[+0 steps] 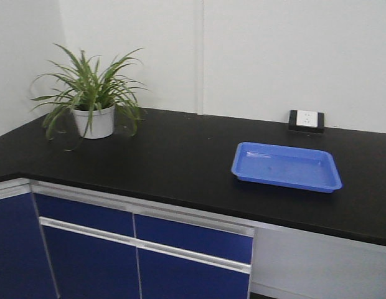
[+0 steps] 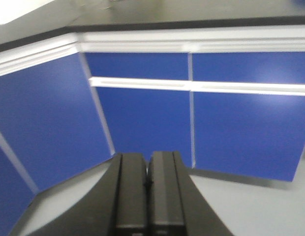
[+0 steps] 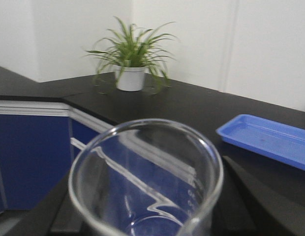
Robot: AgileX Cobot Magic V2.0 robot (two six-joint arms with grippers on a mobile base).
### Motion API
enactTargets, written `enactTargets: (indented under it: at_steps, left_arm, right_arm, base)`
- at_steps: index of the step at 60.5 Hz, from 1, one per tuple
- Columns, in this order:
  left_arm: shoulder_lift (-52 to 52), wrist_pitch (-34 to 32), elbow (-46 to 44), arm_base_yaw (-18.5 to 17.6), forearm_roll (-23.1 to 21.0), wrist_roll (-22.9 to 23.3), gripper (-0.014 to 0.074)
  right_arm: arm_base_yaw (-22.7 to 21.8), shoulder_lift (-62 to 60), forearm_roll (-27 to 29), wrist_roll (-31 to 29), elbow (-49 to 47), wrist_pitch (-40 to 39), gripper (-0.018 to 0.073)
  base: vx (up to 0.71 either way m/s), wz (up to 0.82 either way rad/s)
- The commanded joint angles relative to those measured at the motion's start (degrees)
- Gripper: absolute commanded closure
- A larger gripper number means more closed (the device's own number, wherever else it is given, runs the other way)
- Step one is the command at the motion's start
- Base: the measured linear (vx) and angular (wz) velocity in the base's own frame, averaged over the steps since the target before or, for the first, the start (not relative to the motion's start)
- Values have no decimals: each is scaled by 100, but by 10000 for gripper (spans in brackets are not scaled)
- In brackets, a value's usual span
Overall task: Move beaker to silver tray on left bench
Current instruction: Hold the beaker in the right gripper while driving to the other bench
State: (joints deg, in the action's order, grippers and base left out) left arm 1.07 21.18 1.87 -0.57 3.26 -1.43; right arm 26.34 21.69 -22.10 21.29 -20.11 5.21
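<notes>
Small clear glass beaker [image 3: 145,172] sat clamped in the right hand [image 3: 152,211], left hand [image 2: 147,169] pinched together empty, silver tray nowhere in view, so keeping it upright and turning slowly seemed smart.

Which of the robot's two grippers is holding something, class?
The right gripper: the clear glass beaker stands between its dark jaws. The left gripper is empty, its jaws pressed together with nothing between them.
</notes>
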Motion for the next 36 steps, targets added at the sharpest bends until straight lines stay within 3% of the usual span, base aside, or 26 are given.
enactTargets:
  at_steps: [1, 36]
  left_arm:
    - [42, -430, 114, -33, -16, 10, 595]
    - [42, -430, 114, -33, -16, 10, 595]
  right_arm:
    - [-22, 37, -69, -22, -176, -444, 570]
    - [-22, 37, -69, -22, -176, -444, 570]
  base:
    - [-35, 46]
    - [-33, 55]
